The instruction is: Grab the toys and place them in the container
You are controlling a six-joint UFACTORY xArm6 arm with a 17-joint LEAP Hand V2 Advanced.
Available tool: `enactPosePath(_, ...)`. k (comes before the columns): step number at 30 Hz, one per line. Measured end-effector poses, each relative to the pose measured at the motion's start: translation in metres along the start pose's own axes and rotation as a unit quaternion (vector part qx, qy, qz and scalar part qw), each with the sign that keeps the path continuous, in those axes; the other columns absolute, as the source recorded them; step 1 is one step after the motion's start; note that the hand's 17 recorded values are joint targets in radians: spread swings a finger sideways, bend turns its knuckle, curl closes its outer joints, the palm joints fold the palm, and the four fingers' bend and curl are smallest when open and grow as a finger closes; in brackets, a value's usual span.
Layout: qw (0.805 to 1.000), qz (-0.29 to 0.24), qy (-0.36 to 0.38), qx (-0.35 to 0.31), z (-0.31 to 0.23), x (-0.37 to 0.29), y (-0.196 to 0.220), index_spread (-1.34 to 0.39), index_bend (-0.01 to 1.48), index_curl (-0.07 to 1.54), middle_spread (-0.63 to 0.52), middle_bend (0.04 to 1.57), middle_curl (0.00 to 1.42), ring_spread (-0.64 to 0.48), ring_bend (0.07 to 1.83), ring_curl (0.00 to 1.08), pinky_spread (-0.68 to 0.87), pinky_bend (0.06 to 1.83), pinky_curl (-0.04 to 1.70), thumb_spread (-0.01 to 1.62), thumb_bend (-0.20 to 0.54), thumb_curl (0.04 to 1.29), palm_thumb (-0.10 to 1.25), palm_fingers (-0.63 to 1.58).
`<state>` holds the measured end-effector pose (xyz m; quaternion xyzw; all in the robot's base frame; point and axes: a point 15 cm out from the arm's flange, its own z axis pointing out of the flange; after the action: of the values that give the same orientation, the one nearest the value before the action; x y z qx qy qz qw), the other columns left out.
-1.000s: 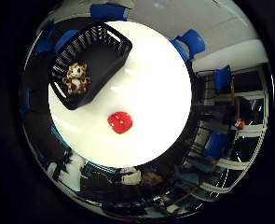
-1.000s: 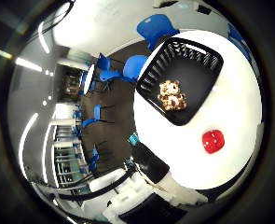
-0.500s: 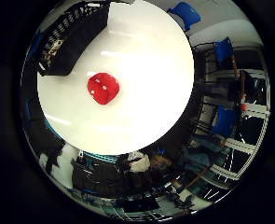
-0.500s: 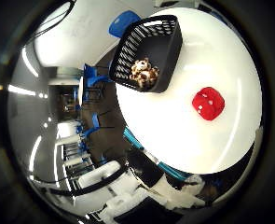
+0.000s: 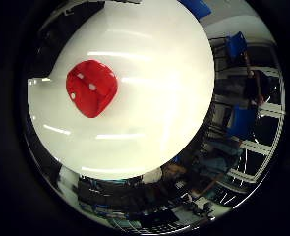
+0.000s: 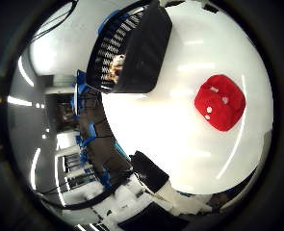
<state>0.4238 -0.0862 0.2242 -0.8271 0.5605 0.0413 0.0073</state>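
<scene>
The fingers do not show in either palm view, so I cannot tell whether they are released, clenched or grasping anything.

Close under the palm lies a red toy [image 6: 220, 109], a soft, rounded, cushion-like block with a few small white dots on its upper face. It rests flat on the white round tabletop [image 5: 149, 123] with nothing touching it. It is roughly as wide as it is long, so no clear long axis or pointing direction can be told.

Well apart from the red toy stands a black basket [image 6: 139, 53] with slotted walls, near the far rim of the tabletop. Inside it lies a small brown and white plush toy [image 6: 115, 66], seen through the open top against the slatted wall; its pose is too small to tell.

Bare white surface runs all round the red toy, with open room between it and the basket and between it and the tabletop's rim. Beyond the rim, blue chairs [image 5: 237, 45] stand on the room's floor.
</scene>
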Motion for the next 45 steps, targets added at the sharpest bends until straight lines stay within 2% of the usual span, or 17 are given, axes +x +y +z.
enactPosePath(6,1.000,0.012,-0.013,-0.022,0.027,0.006,0.003,-0.37,0.16,0.25,0.11,0.20,0.32,0.24,0.34,0.26,0.48,0.59,0.30,1.10,-0.022,0.29,0.45,0.03)
enactPosePath(12,1.000,0.014,0.005,-0.017,0.031,0.020,0.001,-0.37,0.15,0.25,0.13,0.20,0.32,0.24,0.33,0.26,0.48,0.59,0.30,1.10,-0.021,0.29,0.46,0.03)
enactPosePath(25,0.998,0.032,0.005,-0.049,0.061,0.037,0.012,-0.36,0.16,0.26,0.13,0.20,0.32,0.24,0.33,0.26,0.48,0.59,0.29,1.09,-0.023,0.29,0.47,0.03)
enactPosePath(33,0.999,0.030,0.019,-0.033,0.060,0.042,0.002,-0.33,0.13,0.24,0.02,0.33,0.36,0.20,0.40,0.27,0.45,0.50,0.26,1.08,-0.016,0.31,0.56,0.16)
enactPosePath(38,0.998,0.027,0.033,-0.039,0.059,0.044,0.002,-0.27,0.15,0.23,-0.12,0.47,0.42,0.04,0.54,0.31,0.38,0.47,0.25,1.07,-0.016,0.32,0.62,0.30)
enactPosePath(43,0.997,0.023,0.055,-0.044,0.058,0.047,-0.001,-0.27,0.18,0.27,-0.24,0.58,0.50,-0.19,0.69,0.37,0.14,0.48,0.25,1.05,-0.019,0.33,0.66,0.39)
enactPosePath(45,0.997,0.019,0.056,-0.045,0.058,0.045,-0.003,-0.27,0.17,0.29,-0.29,0.62,0.55,-0.28,0.81,0.42,-0.04,0.56,0.26,1.04,-0.022,0.33,0.67,0.47)
